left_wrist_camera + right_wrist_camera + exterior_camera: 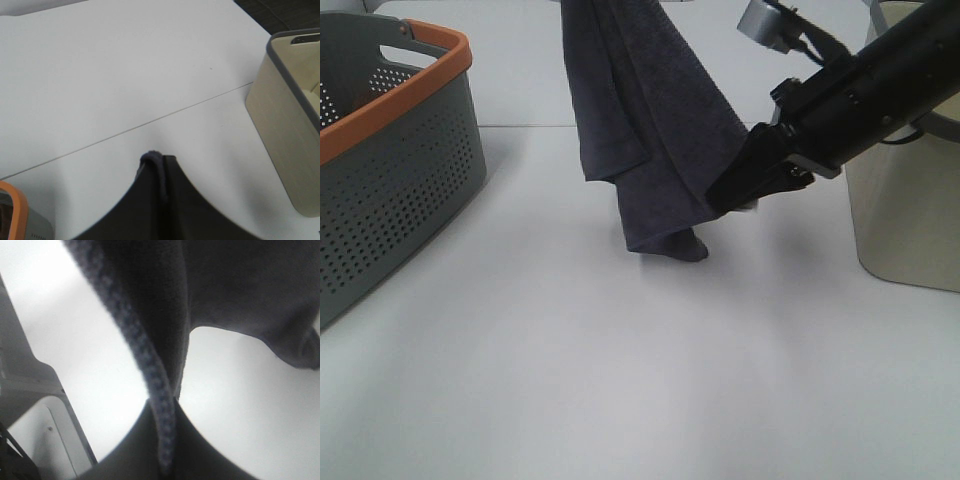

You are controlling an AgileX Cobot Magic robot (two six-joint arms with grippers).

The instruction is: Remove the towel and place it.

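Above the white surface (620, 380) a dark towel (650, 130) hangs, gripped by both pincers.
A grey basket with an orange rim (390, 170) stands at the left and a beige bin (905, 220) at the right, both apart from the cloth. The towel droops in long folds between them, its lowest tip at or just above the surface. The right pincer (725, 198) is clamped tight on its lower side edge. The left pincer (159, 172), jaws pressed together, pinches a fold of hem.

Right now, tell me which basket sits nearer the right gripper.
The beige basket with the grey rim, just beside the right gripper pinching the towel; the perforated grey basket with the orange rim stands across the table.
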